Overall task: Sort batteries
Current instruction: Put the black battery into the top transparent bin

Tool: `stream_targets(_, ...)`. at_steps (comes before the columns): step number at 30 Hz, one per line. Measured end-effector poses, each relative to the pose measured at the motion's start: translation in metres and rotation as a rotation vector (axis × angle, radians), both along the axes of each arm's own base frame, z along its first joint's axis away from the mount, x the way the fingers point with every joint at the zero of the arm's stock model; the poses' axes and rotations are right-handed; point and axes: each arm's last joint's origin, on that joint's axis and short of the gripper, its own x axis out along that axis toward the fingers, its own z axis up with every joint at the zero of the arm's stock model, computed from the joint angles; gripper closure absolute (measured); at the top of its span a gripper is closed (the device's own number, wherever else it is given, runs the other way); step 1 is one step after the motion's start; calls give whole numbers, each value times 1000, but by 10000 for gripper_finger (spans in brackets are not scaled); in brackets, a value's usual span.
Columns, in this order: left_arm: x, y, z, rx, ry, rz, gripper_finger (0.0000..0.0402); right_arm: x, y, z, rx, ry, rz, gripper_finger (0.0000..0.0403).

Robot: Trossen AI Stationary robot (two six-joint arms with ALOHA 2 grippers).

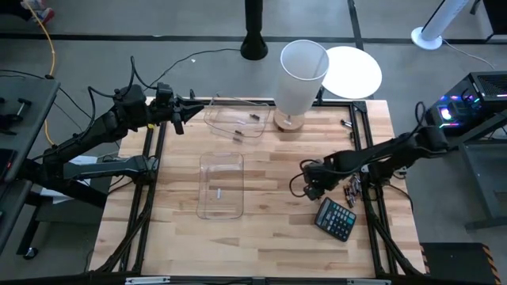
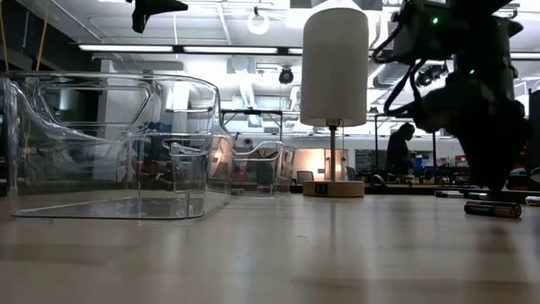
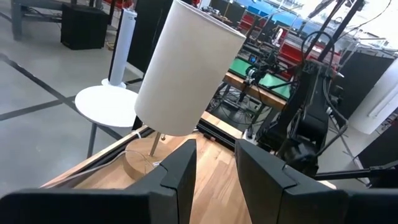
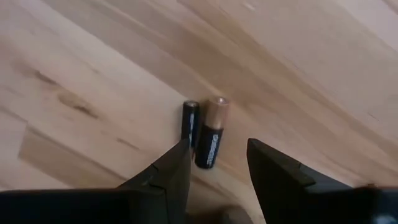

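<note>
Starting with the big wooden counter (image 1: 261, 237), and a tall lamp (image 1: 301, 75) with a white shade at its far edge.

Next, two see-through bins: a far bin (image 1: 214, 119) by the lamp and a near bin (image 1: 202, 186) in the middle of the counter.

Then the left end effector (image 1: 181, 119), held up in the air by the far bin's left side, fingers a little apart and holding nothing (just waiting, by the look of it).

Then the right end effector (image 4: 217, 146), down low over the right side of the counter, fingers partly open and not pinching anything yet.

Beside it, a black calculator (image 1: 336, 219), not part of the job.

Now the small stuff. Two or three batteries (image 1: 238, 131) already in the far bin. Just one in the near bin (image 1: 217, 191). A little heap (image 1: 351, 190) on the bare wood next to the right end effector, plus a few more (image 1: 346, 123) near the far right edge.

Right between the spread fingers, a thin black battery (image 4: 190, 121) and a fatter copper-topped battery (image 4: 211, 134), lying side by side and almost touching.

So only a small start made, probably. Most of the sorting left to do, with this pair likely next and the whole heap after that.
</note>
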Motion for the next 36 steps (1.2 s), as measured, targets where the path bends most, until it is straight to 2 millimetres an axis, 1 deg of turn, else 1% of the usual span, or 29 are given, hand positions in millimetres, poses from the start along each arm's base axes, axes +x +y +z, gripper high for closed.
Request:
stream_targets(5, 0, 0, 0, -1, 1, 1, 296, 11, 1, -14, -12, 9, 0, 251)
stream_targets(9, 0, 0, 0, 0, 1, 10, 296, 12, 0, -24, -51, 60, -1, 251)
stream_targets(14, 0, 0, 0, 0, 1, 10, 296, 15, 0, -31, -68, 90, 2, 252)
stream_targets(17, 0, 0, 0, 1, 2, 13, 296, 15, 0, -32, -71, 94, 14, 264)
stream_targets(24, 0, 0, -1, -1, 6, 14, 296, 15, -2, -33, -81, 97, 6, 332)
stream_targets(31, 0, 0, -1, -5, 14, 15, 296, 16, -5, -33, -79, 94, -7, 336)
stream_targets(36, 0, 0, -1, -4, 14, 15, 296, 22, -5, -28, -115, 58, -2, 336)
